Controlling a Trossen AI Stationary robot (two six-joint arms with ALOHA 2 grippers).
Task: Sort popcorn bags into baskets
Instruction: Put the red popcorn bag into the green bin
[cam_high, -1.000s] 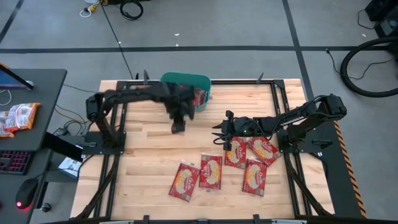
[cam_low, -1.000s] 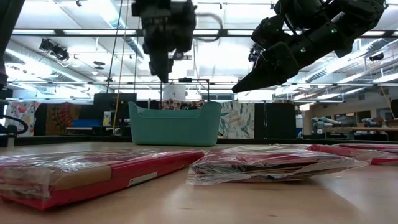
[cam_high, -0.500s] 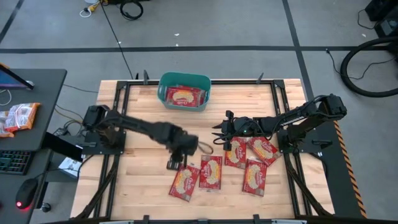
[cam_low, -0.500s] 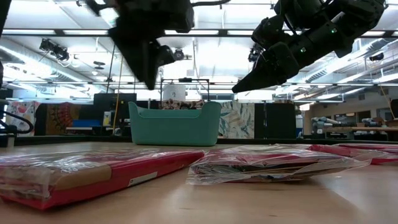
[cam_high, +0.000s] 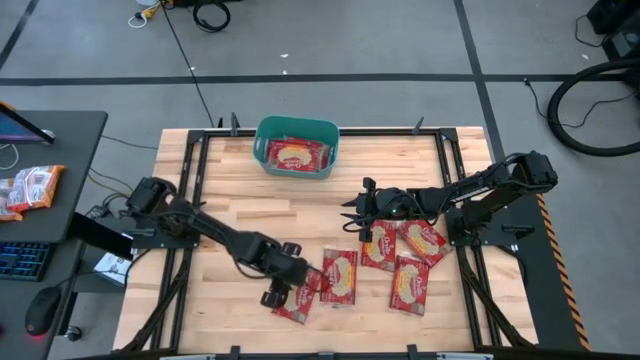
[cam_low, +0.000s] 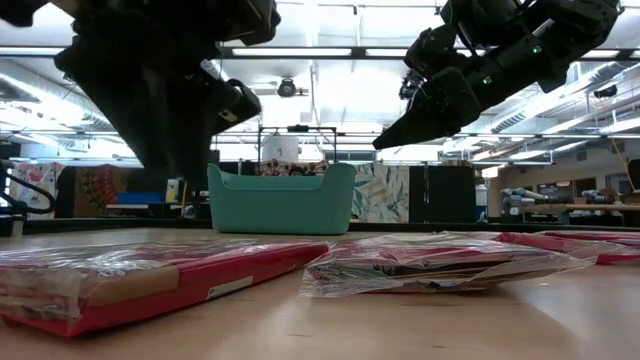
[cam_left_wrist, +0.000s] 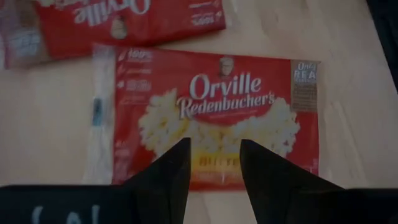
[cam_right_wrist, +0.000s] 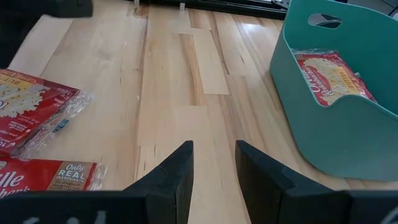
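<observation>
From above, my left pincer (cam_high: 285, 293) reaches low across the table (cam_high: 230, 200), over the leftmost bag (cam_high: 297, 291) of five lying near the front edge. My right pincer (cam_high: 352, 213) waits mid-table, just beside the bags (cam_high: 379, 246) in the right cluster. The basket (cam_high: 296, 133) sits at the far edge with bags inside.

From table height, my left arm (cam_low: 160, 90) looms dark on the left, in front of the basket (cam_low: 281, 199); my right pincer (cam_low: 395, 135) hangs above the table, well clear of the bags (cam_low: 440, 262) in the foreground.

On my left wrist view, my fingers (cam_left_wrist: 171, 171) are spread, hovering over an Orville Redenbacher's bag (cam_left_wrist: 214, 115), not touching it; a second bag (cam_left_wrist: 124, 25) lies just beside it.

On my right wrist view, my fingers (cam_right_wrist: 177, 171) are spread over bare wood, with the basket (cam_right_wrist: 311, 118), holding bags, to one side and two bags (cam_right_wrist: 31, 112) to the other
</observation>
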